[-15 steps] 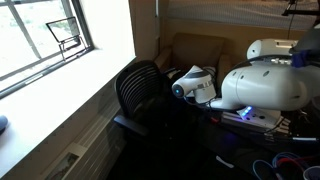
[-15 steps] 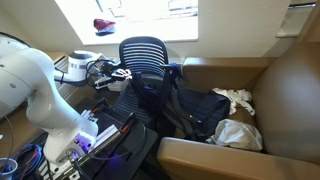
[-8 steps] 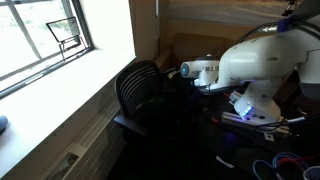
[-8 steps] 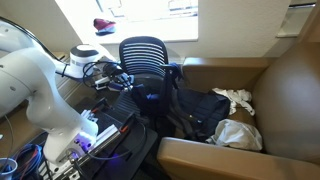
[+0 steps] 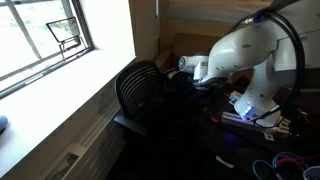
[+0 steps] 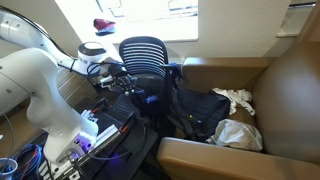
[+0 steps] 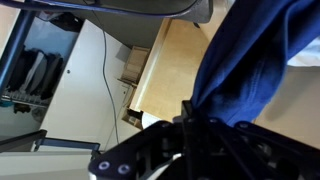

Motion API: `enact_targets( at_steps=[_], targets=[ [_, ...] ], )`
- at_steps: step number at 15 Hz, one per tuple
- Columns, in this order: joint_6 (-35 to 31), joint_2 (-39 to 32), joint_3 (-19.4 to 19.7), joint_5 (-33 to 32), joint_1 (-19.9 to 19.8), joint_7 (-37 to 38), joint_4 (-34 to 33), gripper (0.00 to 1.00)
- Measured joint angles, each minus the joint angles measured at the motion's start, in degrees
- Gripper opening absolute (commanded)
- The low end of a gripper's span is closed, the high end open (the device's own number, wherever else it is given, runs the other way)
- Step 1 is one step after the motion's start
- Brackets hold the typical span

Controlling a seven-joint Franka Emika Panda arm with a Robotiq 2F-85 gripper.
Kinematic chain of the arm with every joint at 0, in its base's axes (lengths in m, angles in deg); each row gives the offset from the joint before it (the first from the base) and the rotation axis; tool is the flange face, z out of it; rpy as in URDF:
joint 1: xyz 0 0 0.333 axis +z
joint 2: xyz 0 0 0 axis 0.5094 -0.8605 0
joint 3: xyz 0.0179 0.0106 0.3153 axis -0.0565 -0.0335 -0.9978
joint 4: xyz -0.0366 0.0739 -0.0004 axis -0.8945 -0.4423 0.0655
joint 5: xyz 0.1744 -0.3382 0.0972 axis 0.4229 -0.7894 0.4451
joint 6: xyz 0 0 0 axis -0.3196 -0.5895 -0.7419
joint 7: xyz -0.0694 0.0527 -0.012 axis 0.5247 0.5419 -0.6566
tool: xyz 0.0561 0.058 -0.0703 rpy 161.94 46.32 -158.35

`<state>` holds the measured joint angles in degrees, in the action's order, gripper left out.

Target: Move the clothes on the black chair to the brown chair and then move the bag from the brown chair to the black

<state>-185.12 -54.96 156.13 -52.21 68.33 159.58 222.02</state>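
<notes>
Grip is the thing to mind here. The end effector (image 6: 122, 80) is pinched closed on a fold of blue fabric (image 7: 250, 60), which in the wrist view rises from between its fingers. I judge that fold to be part of a blue garment lying on the black chair.

The end effector hangs over the seat of the black office chair with the rounded, ribbed back (image 6: 146, 52). Most of the bag slumps on the wide tan-brown padded armchair (image 6: 290, 90) just beside the black chair; whether its near end already rests on the black seat is too dark to tell. The small whitish and grey heap of clothes (image 6: 238, 99) lies on the armchair, on the side of the bag away from the black chair, so the first half looks only partly done.

To do this well, lift before pulling so the garment clears the armchair's thick arm. Draw it slowly toward the armchair's seat, and watch that the trailing bulk neither drags the bag along nor slips from so thin a pinch.
</notes>
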Motion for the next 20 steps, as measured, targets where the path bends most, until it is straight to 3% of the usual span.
enact_targets(
  at_steps=[2, 4, 8, 12, 14, 17, 20],
  targets=[
    [-0.02, 0.3, 3.29, 0.12, -1.76, -0.58, 1.11, 0.01],
    [-0.47, 0.35, 6.62, 0.07, -6.44, -2.65, 1.66, 0.01],
    [-1.57, 0.4, 10.86, 0.08, -20.15, -7.04, 1.23, 0.01],
    [-5.98, 1.6, 11.02, 0.53, -34.74, -12.19, 0.93, 0.01],
    [-6.08, 2.32, 11.02, 0.52, -36.1, -12.3, 0.67, 0.01],
    [0.09, 2.31, 12.01, 1.75, -36.71, -9.91, -1.35, 0.01],
    [3.48, 2.29, 18.54, 0.5, -42.15, -13.51, -3.73, 0.01]
  ],
)
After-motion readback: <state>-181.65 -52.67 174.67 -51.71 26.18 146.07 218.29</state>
